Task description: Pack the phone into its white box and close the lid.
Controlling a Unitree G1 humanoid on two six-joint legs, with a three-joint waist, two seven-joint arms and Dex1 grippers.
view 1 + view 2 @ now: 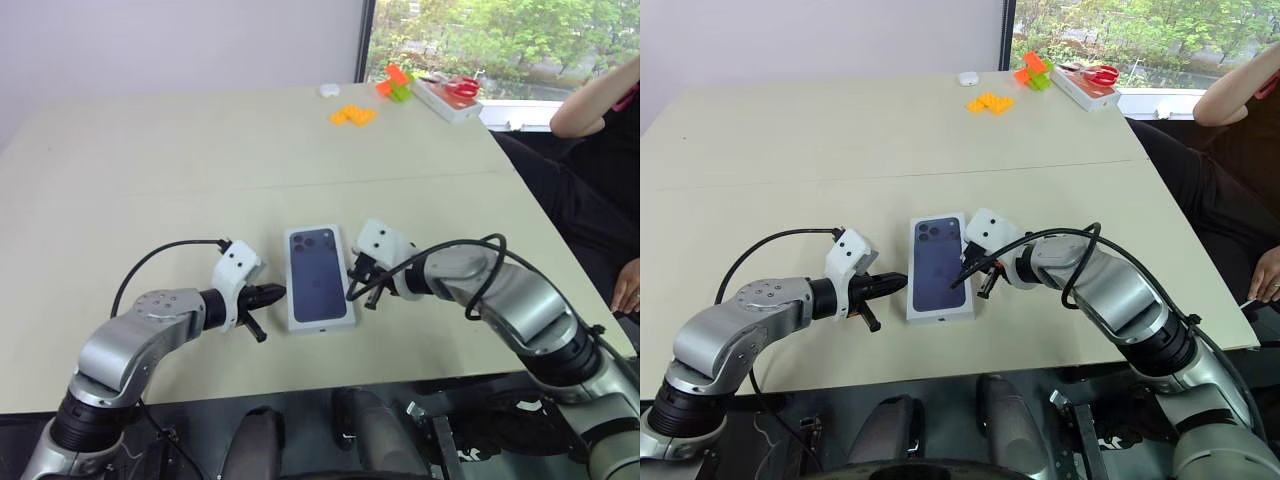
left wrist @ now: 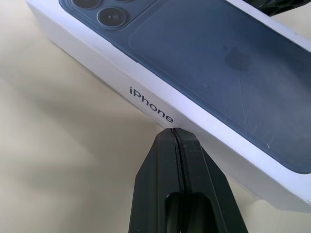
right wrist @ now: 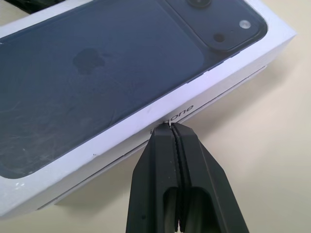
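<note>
The lid, white with a dark phone picture on top and grey lettering on its side, lies flat at the near middle of the table. Beneath its lower edge a thin strip of the white box shows. The phone itself is hidden. My left gripper is shut, its tip against the lid's left side by the lettering. My right gripper is shut too, its tip pressed to the lid's right side. Neither holds anything.
Far back on the table lie orange blocks, an orange and green block cluster, a small white object and a white case with red scissors. A person's arm and hand are at the right.
</note>
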